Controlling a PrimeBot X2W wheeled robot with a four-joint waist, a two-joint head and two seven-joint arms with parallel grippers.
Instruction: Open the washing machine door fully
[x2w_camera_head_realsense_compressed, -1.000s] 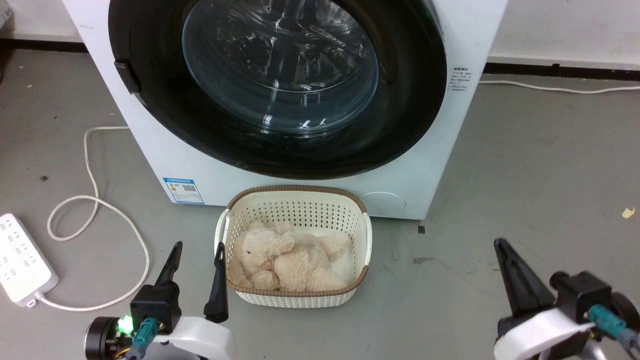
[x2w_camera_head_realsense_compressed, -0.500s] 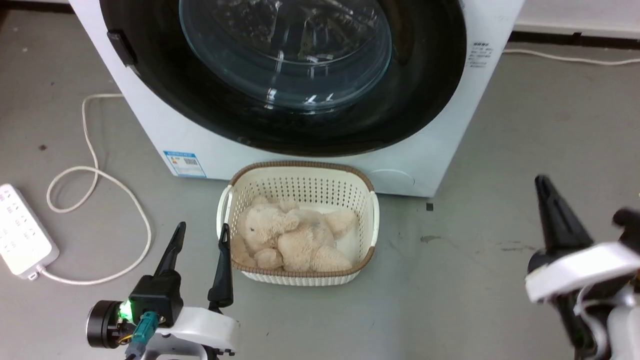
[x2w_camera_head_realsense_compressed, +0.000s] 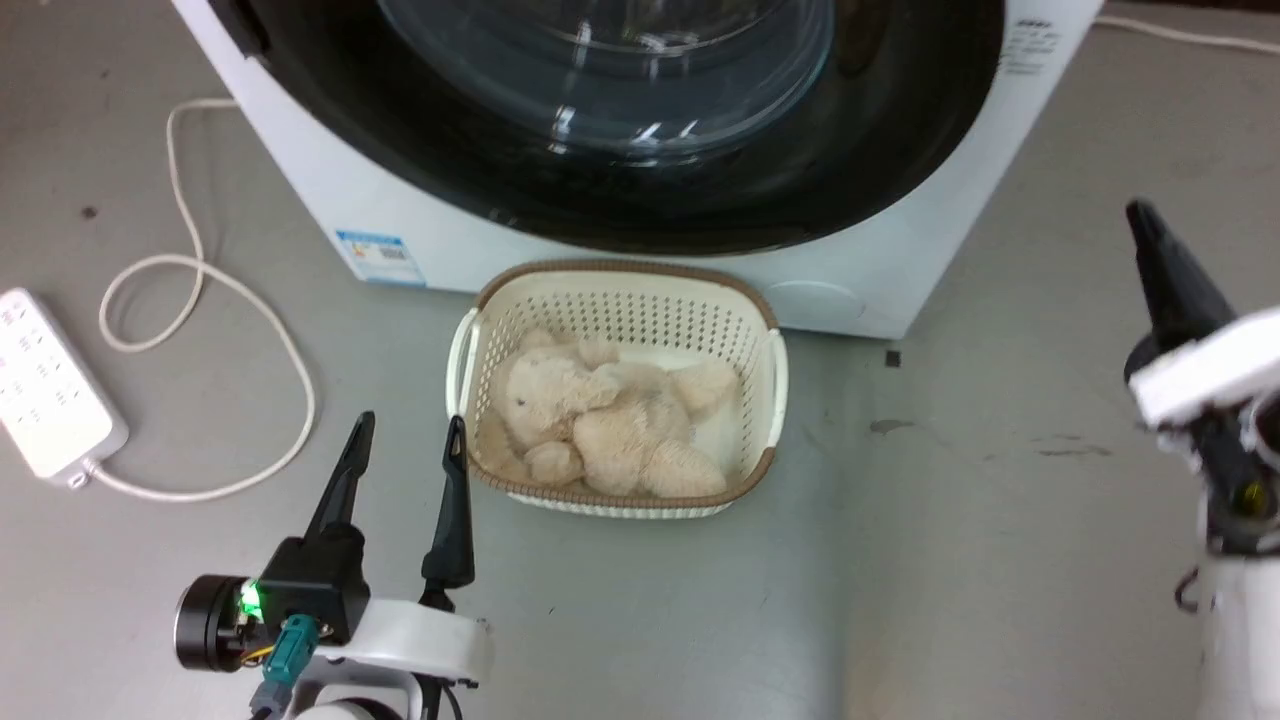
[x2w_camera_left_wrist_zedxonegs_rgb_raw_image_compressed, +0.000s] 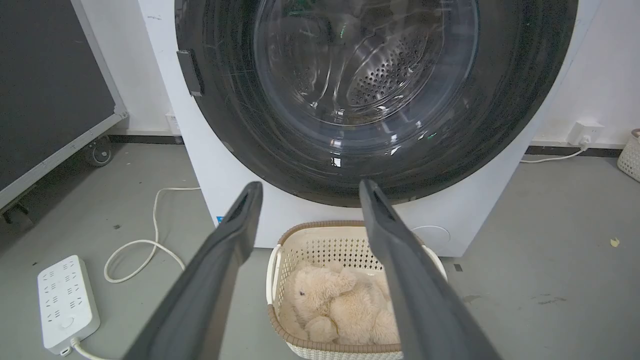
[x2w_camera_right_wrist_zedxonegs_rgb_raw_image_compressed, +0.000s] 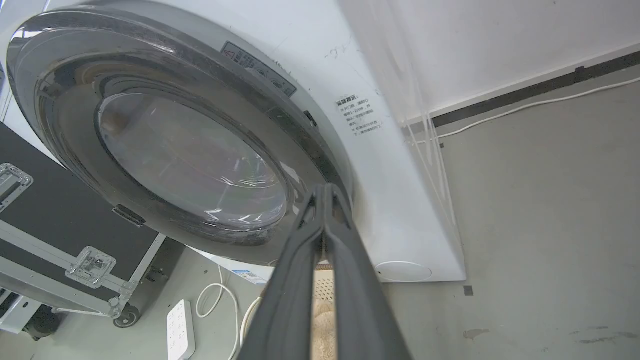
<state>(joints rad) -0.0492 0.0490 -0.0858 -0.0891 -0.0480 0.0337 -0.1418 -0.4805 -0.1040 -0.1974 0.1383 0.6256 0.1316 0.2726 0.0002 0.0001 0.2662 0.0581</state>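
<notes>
The white washing machine (x2w_camera_head_realsense_compressed: 420, 215) stands ahead with its big black-rimmed glass door (x2w_camera_head_realsense_compressed: 640, 110) slightly ajar on its right side. The door (x2w_camera_left_wrist_zedxonegs_rgb_raw_image_compressed: 370, 95) has a small black handle (x2w_camera_left_wrist_zedxonegs_rgb_raw_image_compressed: 190, 73) on its left rim. My left gripper (x2w_camera_head_realsense_compressed: 408, 435) hangs low at the lower left, open and empty, its fingers (x2w_camera_left_wrist_zedxonegs_rgb_raw_image_compressed: 235, 235) aimed towards the door's bottom. My right gripper (x2w_camera_head_realsense_compressed: 1145, 225) is raised at the right edge, off the machine's right side, shut with nothing in it. Its tips (x2w_camera_right_wrist_zedxonegs_rgb_raw_image_compressed: 324, 191) meet just before the door's (x2w_camera_right_wrist_zedxonegs_rgb_raw_image_compressed: 190, 160) right rim.
A cream basket (x2w_camera_head_realsense_compressed: 770, 395) holding a beige plush toy (x2w_camera_head_realsense_compressed: 600, 415) sits on the floor right before the machine. A white power strip (x2w_camera_head_realsense_compressed: 45, 395) and looped cable (x2w_camera_head_realsense_compressed: 200, 290) lie at left. A black flight case (x2w_camera_right_wrist_zedxonegs_rgb_raw_image_compressed: 65, 220) on wheels stands left of the machine.
My right gripper has risen from the lower right towards the machine's right side. The head camera has tipped, so the machine and basket have shifted in view. The left gripper has barely moved.
</notes>
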